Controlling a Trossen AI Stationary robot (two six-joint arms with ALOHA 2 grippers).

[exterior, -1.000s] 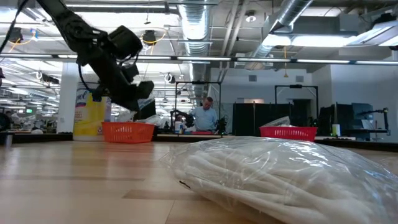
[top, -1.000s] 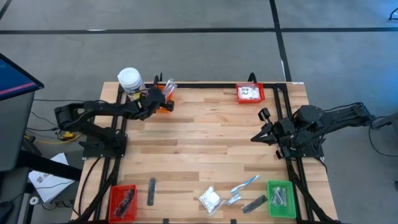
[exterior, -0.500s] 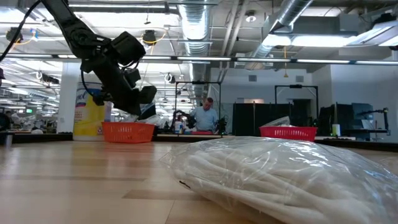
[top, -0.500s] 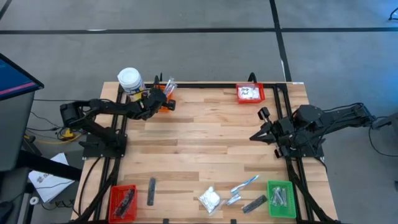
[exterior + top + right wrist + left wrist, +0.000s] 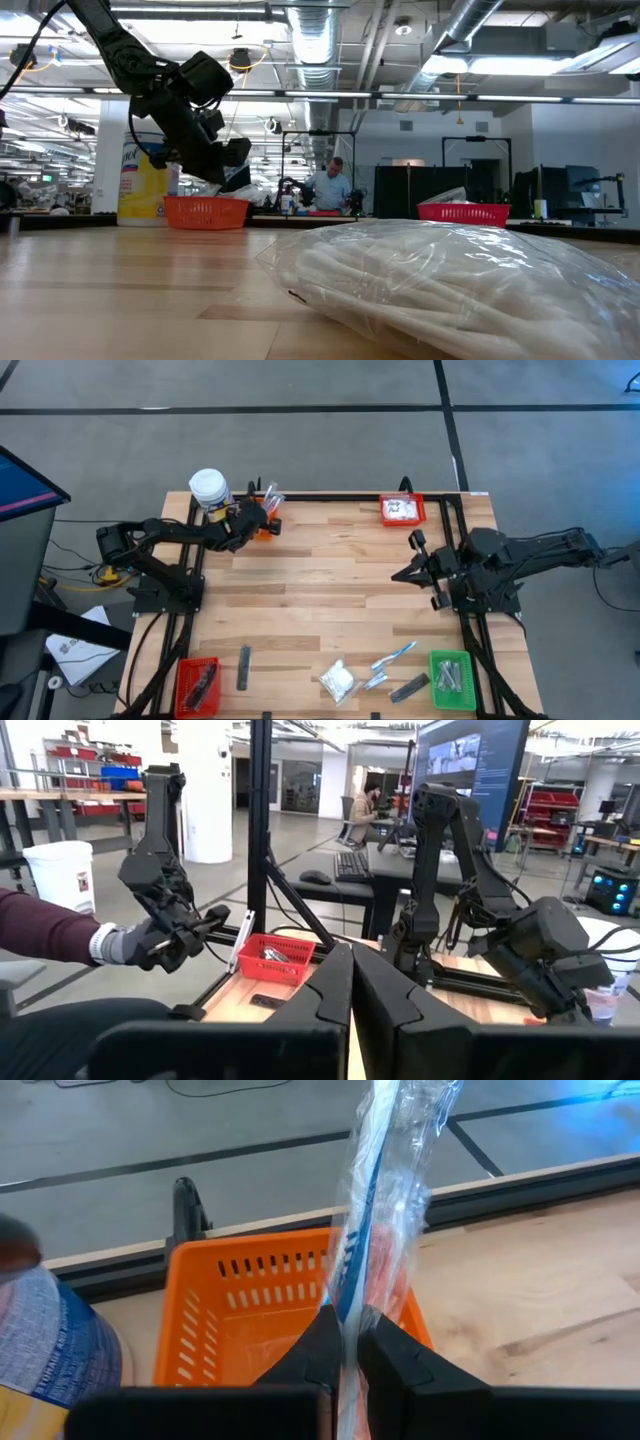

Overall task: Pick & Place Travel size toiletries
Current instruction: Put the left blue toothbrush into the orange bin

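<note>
My left gripper (image 5: 345, 1348) is shut on a slim white-blue toothbrush in a clear wrapper (image 5: 385, 1170) just above the orange bin (image 5: 240, 1310) at the table's far left (image 5: 262, 522). My right gripper (image 5: 400, 575) hangs shut with nothing in it over the table's right half. Near the front edge a white puffy packet (image 5: 337, 680), another toothbrush (image 5: 393, 656), a silvery sachet (image 5: 375, 681) and two dark bars (image 5: 408, 687) (image 5: 243, 667) lie flat on the wood. My left gripper pinches the wrapped toothbrush between its two fingers, on a stretch of the handle (image 5: 347, 1305) toward one end. The fingers slant down from the table's left. The long end sticks out past the fingertips over the orange bin, lifted clear of it.
A white-capped yellow jar (image 5: 208, 488) stands beside the orange bin. A red bin (image 5: 402, 510) sits at the far right, another red bin (image 5: 197, 685) at the near left, a green bin (image 5: 452, 680) at the near right. A person's gloved hand (image 5: 110, 942) shows beyond the table.
My right gripper has swung a little toward the table's left, still shut. My left gripper stays over the orange bin with the toothbrush.
</note>
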